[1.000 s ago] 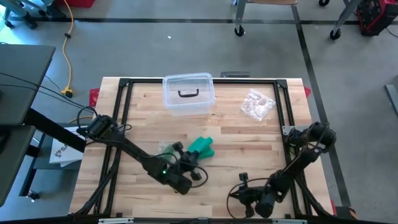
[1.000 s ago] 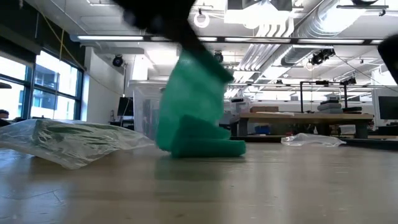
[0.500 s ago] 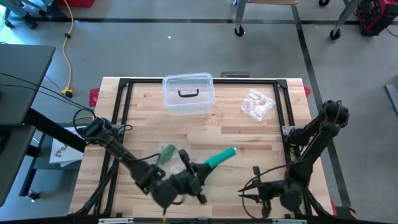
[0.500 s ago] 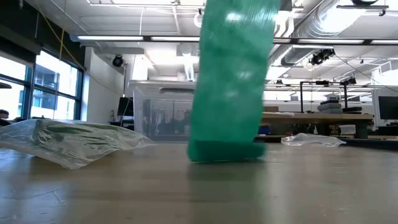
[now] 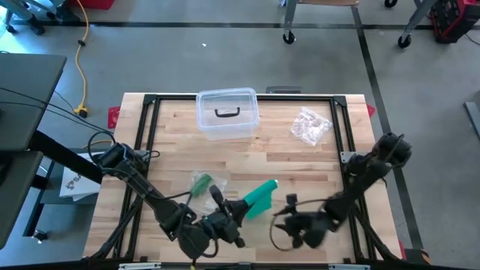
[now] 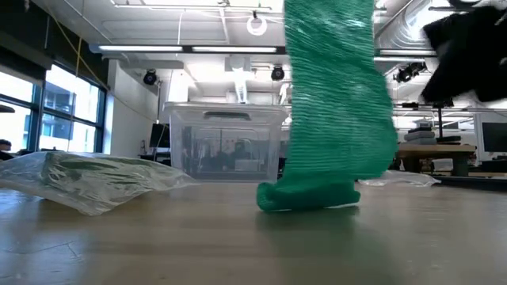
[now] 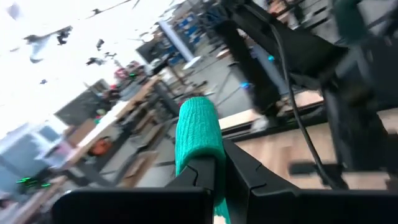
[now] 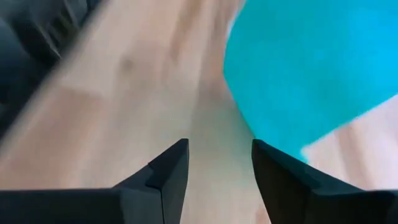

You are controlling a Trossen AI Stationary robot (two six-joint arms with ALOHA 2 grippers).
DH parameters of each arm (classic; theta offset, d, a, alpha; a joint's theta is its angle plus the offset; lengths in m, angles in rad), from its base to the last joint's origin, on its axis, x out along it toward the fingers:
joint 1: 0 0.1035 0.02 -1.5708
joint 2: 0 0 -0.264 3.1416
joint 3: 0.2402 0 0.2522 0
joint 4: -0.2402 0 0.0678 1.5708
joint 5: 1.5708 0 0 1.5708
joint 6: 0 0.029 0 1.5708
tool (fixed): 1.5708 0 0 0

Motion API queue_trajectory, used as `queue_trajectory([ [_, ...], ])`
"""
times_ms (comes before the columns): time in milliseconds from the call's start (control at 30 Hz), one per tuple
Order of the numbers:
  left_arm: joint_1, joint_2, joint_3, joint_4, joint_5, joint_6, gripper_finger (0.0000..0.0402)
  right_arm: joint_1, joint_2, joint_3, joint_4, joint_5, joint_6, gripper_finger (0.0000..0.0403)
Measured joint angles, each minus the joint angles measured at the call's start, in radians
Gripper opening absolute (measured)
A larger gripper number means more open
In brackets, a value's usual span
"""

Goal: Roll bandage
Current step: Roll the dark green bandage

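Your left gripper (image 5: 238, 212) stays clamped on the green bandage (image 5: 260, 196), near the table's (image 5: 300, 161) front edge; your right gripper (image 5: 279, 217) has moved beside it, fingers newly spread, ready to start rolling.

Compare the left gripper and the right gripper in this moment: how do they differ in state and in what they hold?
The left gripper is shut on the green bandage, while the right gripper has its fingers apart and holds nothing. The left gripper is near the table's front middle, with the bandage stretching from it; the right gripper is further to the right and faces the bandage without touching it. Both are dark, and two-fingered, but only the right one is low over the wooden table.
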Motion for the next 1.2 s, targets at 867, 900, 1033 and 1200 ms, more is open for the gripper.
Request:
queue_trajectory([
  [867,-0.007,-0.001,0.001,0.085,-0.124,0.185,0.0006,-0.450,0.036,-0.144,0.233,-0.447,-0.037,0.0108],
  [900,-0.007,-0.001,0.001,0.084,-0.124,0.185,0.0006,-0.459,0.036,-0.150,0.260,-0.466,-0.036,0.0101],
  [1033,-0.007,-0.001,0.001,0.085,-0.124,0.177,0.0006,-0.496,0.036,-0.173,0.305,-0.512,-0.026,0.0073],
  [1200,-0.007,-0.001,0.001,0.080,-0.124,0.155,0.0006,-0.525,0.066,-0.199,0.327,-0.571,-0.001,0.0052],
])
